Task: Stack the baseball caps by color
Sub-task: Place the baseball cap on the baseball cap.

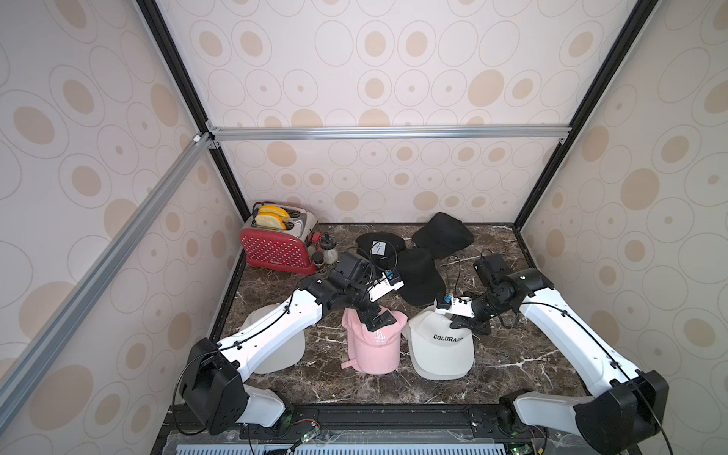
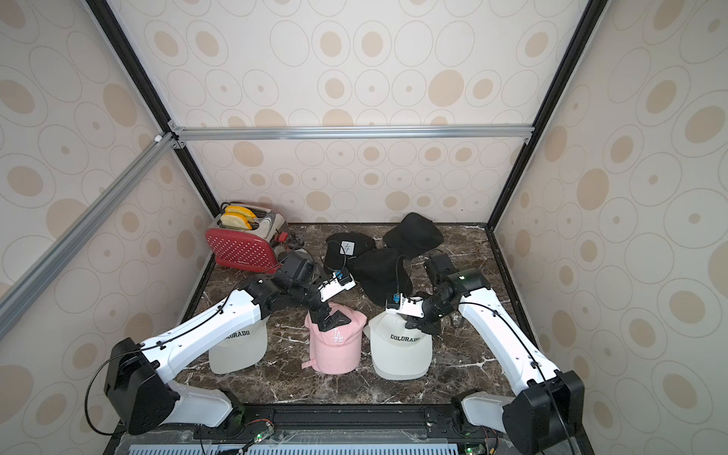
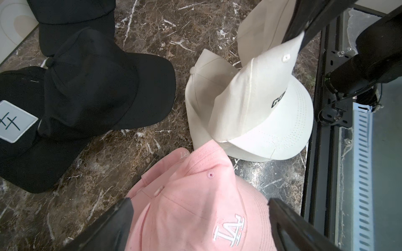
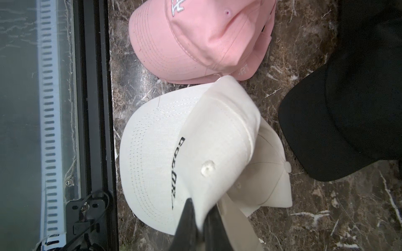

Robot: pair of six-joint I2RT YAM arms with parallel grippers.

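Nearest me, my left gripper (image 1: 379, 319) hangs spread wide over the pink cap (image 1: 374, 348). Just beside it my right gripper (image 4: 202, 205) pinches the crown of the top off-white cap (image 4: 217, 130), which lies on another. Farther back three black caps (image 1: 417, 275) overlap, near a red toaster (image 1: 275, 250).

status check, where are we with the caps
Left gripper open over pink cap. Right gripper shut on white cap, over second white cap. Third white cap under left arm; black caps heaped at back.
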